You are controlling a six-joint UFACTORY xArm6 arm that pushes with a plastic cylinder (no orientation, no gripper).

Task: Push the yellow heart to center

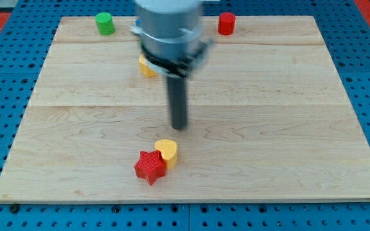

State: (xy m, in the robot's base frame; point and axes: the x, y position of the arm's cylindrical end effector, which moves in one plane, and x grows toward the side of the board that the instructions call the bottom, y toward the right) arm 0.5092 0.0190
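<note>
The yellow heart (167, 153) lies on the wooden board (268, 128), below its middle and towards the view's bottom. A red star (149, 167) touches it at its lower left. My tip (180, 126) hangs at the end of the dark rod, just above and slightly right of the yellow heart, with a small gap between them. The arm's grey body covers the top middle of the board.
A green cylinder (105, 24) stands at the top left of the board. A red cylinder (227, 23) stands at the top, right of the arm. Another yellow block (146, 67) is partly hidden behind the arm. Blue pegboard surrounds the board.
</note>
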